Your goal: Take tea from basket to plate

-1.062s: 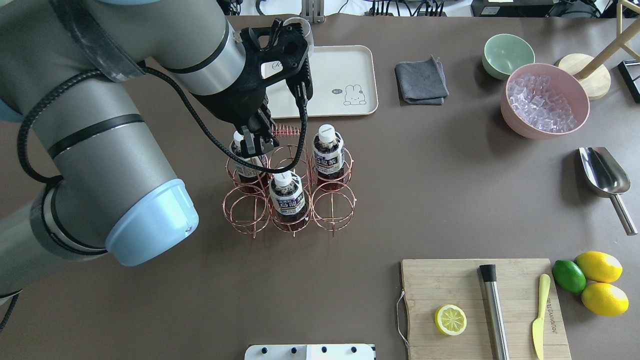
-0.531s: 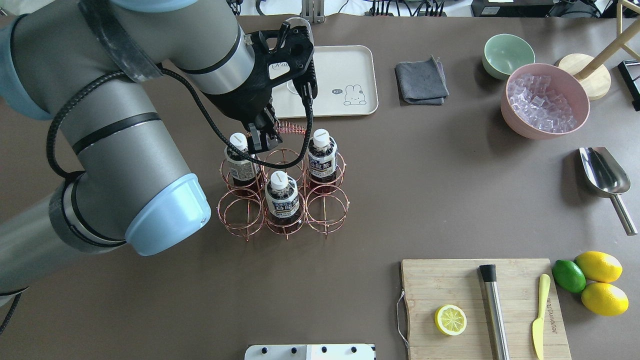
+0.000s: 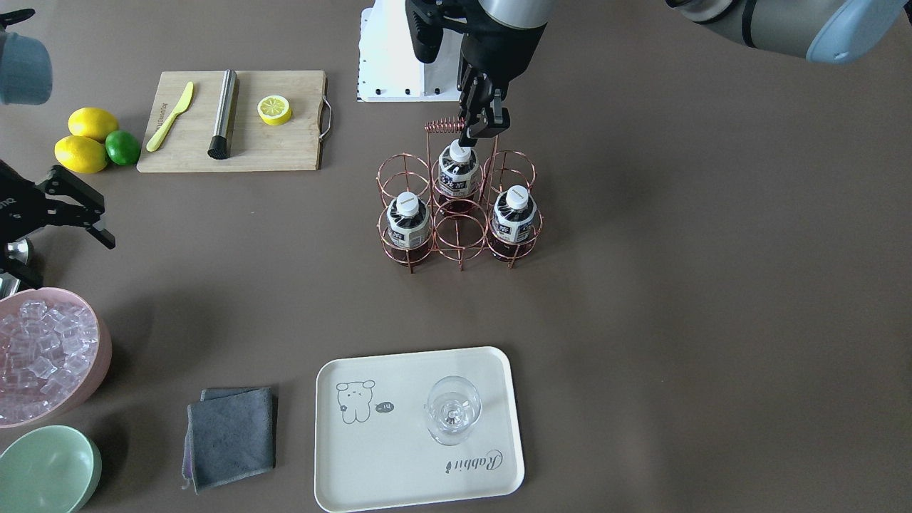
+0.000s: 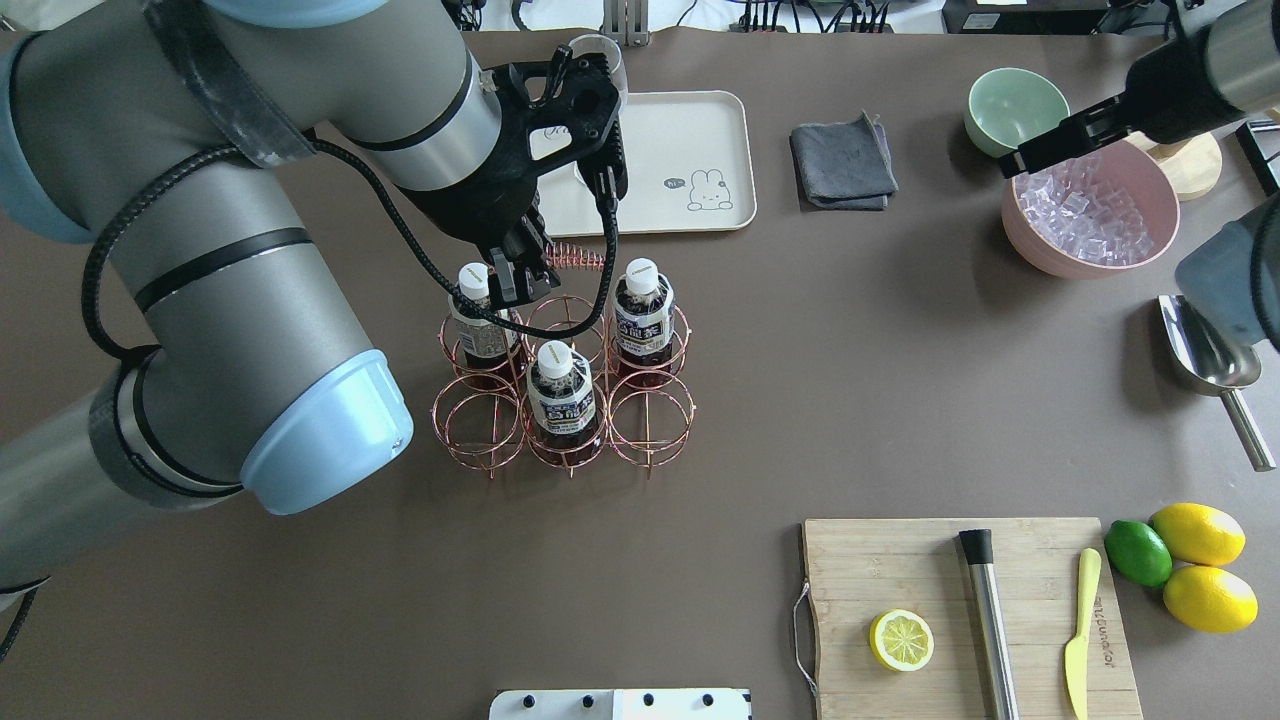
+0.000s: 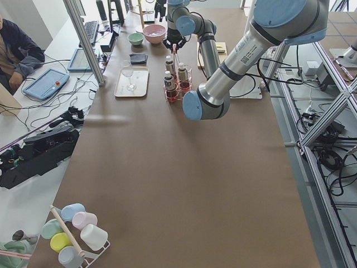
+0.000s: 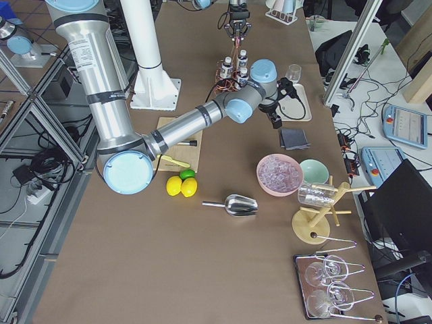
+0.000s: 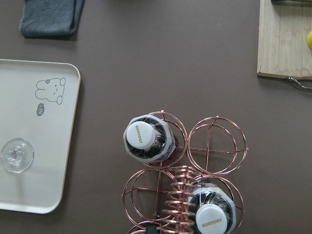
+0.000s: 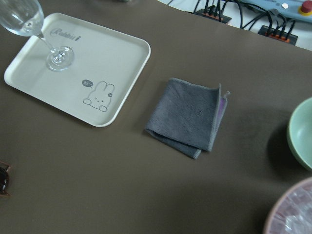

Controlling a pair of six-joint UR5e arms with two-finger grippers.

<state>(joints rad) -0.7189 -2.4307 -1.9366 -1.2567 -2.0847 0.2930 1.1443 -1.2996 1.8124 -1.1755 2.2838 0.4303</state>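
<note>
The copper wire basket stands mid-table with three tea bottles: back left, front middle and back right. My left gripper is above the basket, between the back bottles, and looks shut on the left end of the coiled handle. In the left wrist view the coil runs down to the gripper. The cream plate lies beyond the basket and holds a wine glass. My right gripper is open and empty, hovering by the pink bowl.
A grey cloth, a green bowl and a pink bowl of ice are right of the plate. A metal scoop, a cutting board with tools, and lemons are at the near right.
The basket with its bottles has shifted a little to the left under my left gripper. The left back bottle's cap now shows. My right arm has come into view at the top right.
</note>
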